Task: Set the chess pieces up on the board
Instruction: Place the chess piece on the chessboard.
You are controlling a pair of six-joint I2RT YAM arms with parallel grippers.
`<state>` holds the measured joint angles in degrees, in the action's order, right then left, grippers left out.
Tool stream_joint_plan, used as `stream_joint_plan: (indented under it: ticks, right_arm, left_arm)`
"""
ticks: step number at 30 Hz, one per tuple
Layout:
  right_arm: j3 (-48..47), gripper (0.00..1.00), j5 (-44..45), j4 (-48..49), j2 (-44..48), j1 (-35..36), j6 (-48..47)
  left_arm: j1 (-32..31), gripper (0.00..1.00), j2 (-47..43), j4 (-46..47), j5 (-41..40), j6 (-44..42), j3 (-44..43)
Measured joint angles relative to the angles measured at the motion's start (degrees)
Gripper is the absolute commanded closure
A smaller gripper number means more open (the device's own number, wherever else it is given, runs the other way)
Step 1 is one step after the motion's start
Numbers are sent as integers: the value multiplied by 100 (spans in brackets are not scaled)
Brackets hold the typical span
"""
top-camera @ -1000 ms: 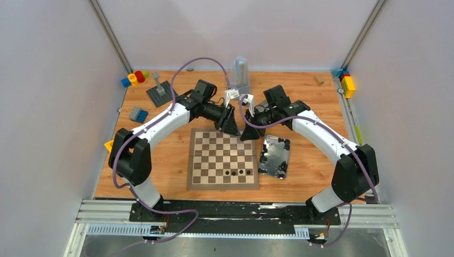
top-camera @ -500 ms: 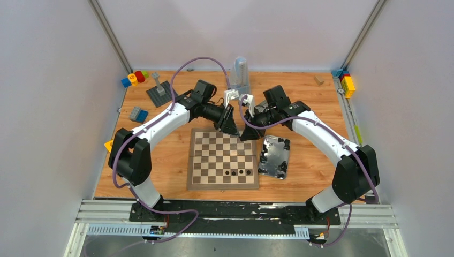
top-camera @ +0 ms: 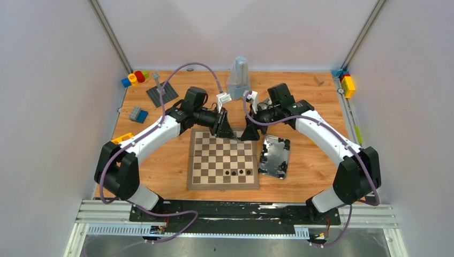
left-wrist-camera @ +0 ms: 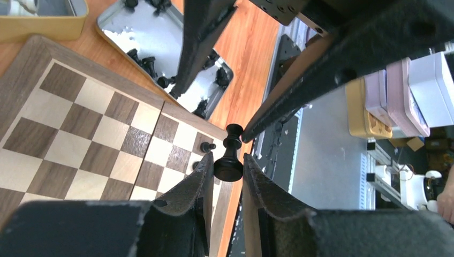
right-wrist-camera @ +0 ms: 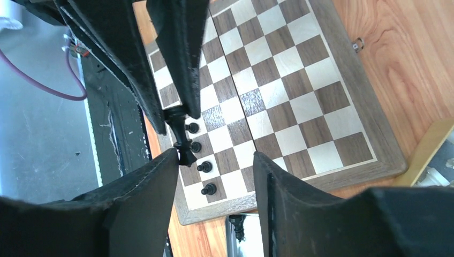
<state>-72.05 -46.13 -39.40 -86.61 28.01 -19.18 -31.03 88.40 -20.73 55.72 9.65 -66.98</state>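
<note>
Above the far edge of the board [top-camera: 199, 160], grips a black chess piece [left-wrist-camera: 228, 160] by its base in the left gripper [left-wrist-camera: 228, 159]; holds the right gripper [right-wrist-camera: 215, 155] spread apart, one fingertip just beside the piece's head.

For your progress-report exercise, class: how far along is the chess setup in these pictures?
Done: a few black pawns stand on the board. In hand: the left gripper clamps one black piece; the right gripper is open. Left: more black pieces lie in the metal tin; no white ones stand yet.
</note>
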Motion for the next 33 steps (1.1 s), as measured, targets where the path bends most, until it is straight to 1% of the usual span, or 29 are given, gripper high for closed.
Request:
stream_joint_plan:
  ticks: [6,11,16,22,33]
  right_arm:
    - [-46,45,-673,181,28,-450,433]
    - [-389,47,-1539,280,-326,-741,839]
    - [-474,49,-2135,321,-634,-756,1071]
    - [-474,51,-2540,326,-699,-756,1161]
    - [-470,60,-2796,326,-702,-756,1198]
  left_arm:
    - [76,100,-540,1464,-17,881,745]
    - [90,100,-721,2354,-24,1414,1139]
    - [111,100,-717,2723,-59,1674,1198]
    - [157,100,-717,2946,-125,1770,1198]
    - [216,100,-717,2959,-247,1773,1220]
